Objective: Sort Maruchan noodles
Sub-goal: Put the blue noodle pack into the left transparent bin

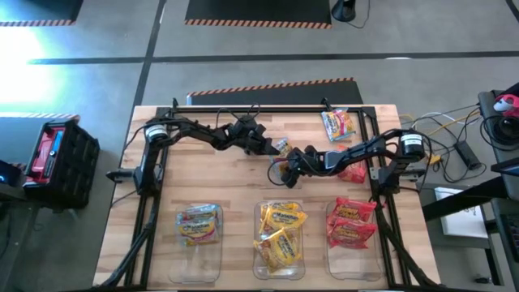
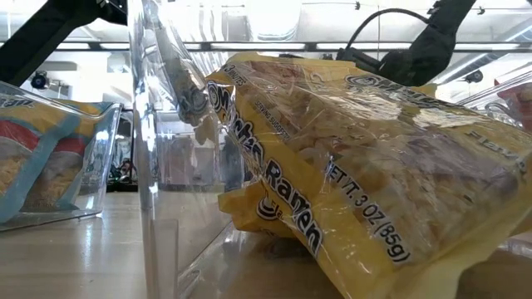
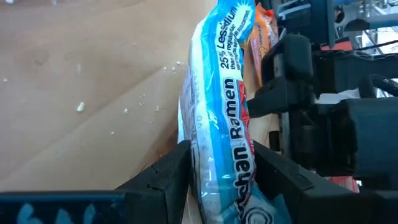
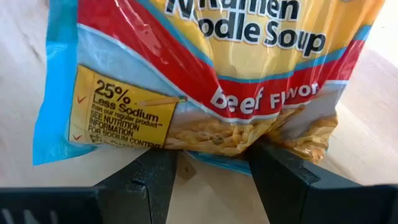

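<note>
A pale blue, red and yellow noodle packet [image 1: 281, 147] hangs above the middle of the table between my two grippers. My left gripper [image 1: 272, 146] comes from the left and is shut on it; its wrist view shows the packet [image 3: 217, 93] edge-on. My right gripper [image 1: 290, 161] comes from the right and faces the packet's printed side [image 4: 205, 74], shut on it. A second blue packet [image 1: 338, 123] lies flat near the far right corner. A red packet [image 1: 354, 173] lies under my right arm. My left gripper pinches the packet across its thickness, one finger [image 3: 168, 171] on each flat face, at one edge [image 3: 219, 163]. The packet stands on edge, lifted clear of the table. My right gripper has its fingers [image 4: 273, 171] on the printed face near one edge [image 4: 214, 146]. A bulge of the packet sits between them, and the film is creased beside one finger.
Three clear bins stand along the near edge: the left [image 1: 199, 253] holds blue packets, the middle [image 1: 280, 261] yellow packets [image 2: 349, 166], the right [image 1: 350, 253] red packets. Cables and gear lie off the table's right side. Bare wood lies left of centre.
</note>
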Robot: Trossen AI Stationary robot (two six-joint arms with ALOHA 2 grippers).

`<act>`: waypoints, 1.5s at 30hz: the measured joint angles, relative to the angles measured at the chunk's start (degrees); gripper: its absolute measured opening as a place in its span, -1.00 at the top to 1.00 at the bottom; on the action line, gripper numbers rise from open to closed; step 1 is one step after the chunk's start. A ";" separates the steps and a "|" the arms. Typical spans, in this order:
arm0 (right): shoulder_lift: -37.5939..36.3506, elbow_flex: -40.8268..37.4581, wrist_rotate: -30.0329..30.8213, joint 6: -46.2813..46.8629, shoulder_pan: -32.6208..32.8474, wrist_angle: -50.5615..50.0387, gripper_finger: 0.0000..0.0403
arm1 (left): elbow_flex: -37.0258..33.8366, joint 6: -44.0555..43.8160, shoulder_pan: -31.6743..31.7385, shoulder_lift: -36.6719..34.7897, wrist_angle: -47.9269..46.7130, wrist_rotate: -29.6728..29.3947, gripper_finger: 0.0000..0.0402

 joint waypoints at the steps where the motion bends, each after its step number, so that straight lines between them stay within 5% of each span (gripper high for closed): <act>1: 0.45 0.06 -0.04 -0.45 0.17 0.37 0.08 | 0.00 0.03 -0.01 0.00 -0.12 0.07 0.30; 20: -1.00 2.25 -0.62 -2.23 0.48 -2.45 0.08 | 0.35 0.56 0.28 0.07 -1.78 0.94 0.47; 34: -20.11 1.84 -12.74 -5.19 -0.61 -15.70 0.08 | 0.28 1.91 3.64 -2.11 -2.41 4.83 0.48; 45: -23.48 1.21 -19.95 -6.58 -0.59 -22.23 0.08 | 0.31 8.48 5.21 -8.59 -10.17 11.69 0.47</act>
